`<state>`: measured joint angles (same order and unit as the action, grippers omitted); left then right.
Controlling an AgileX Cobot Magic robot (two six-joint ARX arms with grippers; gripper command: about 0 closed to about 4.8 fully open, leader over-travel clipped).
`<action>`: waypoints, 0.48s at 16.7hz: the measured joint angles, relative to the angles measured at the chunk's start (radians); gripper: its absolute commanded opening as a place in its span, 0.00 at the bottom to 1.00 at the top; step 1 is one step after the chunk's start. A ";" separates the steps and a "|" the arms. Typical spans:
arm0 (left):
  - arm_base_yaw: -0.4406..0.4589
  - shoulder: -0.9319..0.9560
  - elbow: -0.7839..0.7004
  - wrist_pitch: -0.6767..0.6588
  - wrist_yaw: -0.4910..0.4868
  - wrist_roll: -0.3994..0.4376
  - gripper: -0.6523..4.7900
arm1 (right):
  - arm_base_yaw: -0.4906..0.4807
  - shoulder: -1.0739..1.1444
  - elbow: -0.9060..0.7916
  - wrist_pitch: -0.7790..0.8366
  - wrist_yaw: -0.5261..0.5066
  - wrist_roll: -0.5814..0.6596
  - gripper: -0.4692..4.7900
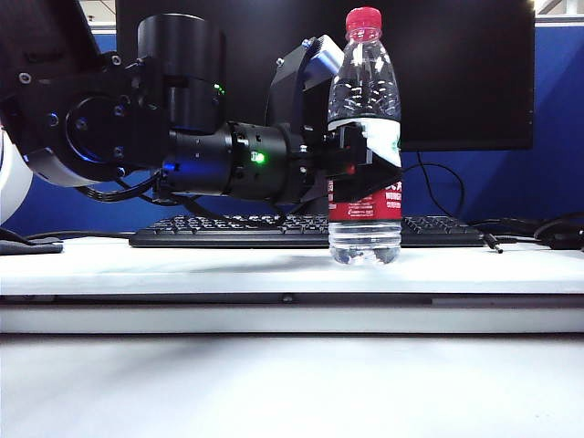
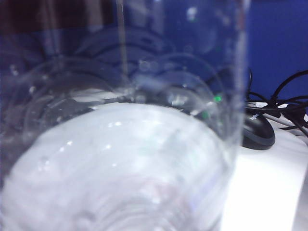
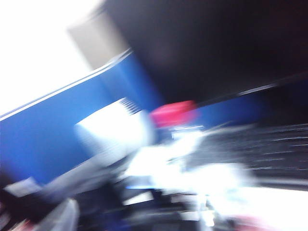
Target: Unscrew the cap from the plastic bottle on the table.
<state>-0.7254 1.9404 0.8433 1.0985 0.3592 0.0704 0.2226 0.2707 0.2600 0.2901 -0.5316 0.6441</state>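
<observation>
The clear plastic bottle [image 1: 365, 100] stands upright on the white table [image 1: 182, 265], and its red cap [image 1: 363, 18] sits on the neck. From the left, my left gripper [image 1: 365, 169] is shut around the bottle at its white-and-red label. The bottle's clear wall [image 2: 120, 159] fills the left wrist view, which hides the fingers there. My right gripper does not show in the exterior view. The right wrist view is heavily blurred. It shows the red cap [image 3: 173, 113] some way off, above a pale smear of bottle, and its own jaws cannot be made out.
A black keyboard [image 1: 228, 230] lies just behind the bottle, under a dark monitor [image 1: 456, 73]. A black mouse [image 2: 257, 132] and cables [image 2: 284, 101] lie on the table to the bottle's right. The table drops by a step [image 1: 292, 315] at the front.
</observation>
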 measured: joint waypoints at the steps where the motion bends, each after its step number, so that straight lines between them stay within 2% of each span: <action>1: 0.000 0.000 0.000 0.000 -0.001 0.000 0.62 | 0.069 0.077 0.046 0.016 -0.002 -0.043 0.73; 2: 0.000 0.000 0.000 0.000 -0.002 0.000 0.62 | 0.203 0.208 0.141 -0.020 0.083 -0.204 0.79; 3: 0.000 0.000 0.000 0.000 -0.002 0.000 0.62 | 0.303 0.283 0.204 -0.094 0.225 -0.325 0.79; 4: -0.001 0.000 0.000 0.000 -0.002 0.000 0.62 | 0.443 0.390 0.278 -0.152 0.493 -0.451 0.79; 6: -0.001 0.000 0.000 0.000 0.000 -0.001 0.62 | 0.573 0.467 0.308 -0.091 0.794 -0.560 0.79; 7: -0.001 0.000 0.000 0.000 0.000 -0.002 0.62 | 0.612 0.553 0.319 0.047 0.882 -0.628 0.79; 8: -0.001 0.000 0.000 0.000 0.000 -0.001 0.62 | 0.611 0.603 0.319 0.094 0.888 -0.641 0.79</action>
<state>-0.7265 1.9404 0.8433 1.0985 0.3588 0.0692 0.8333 0.8738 0.5789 0.3840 0.3565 0.0032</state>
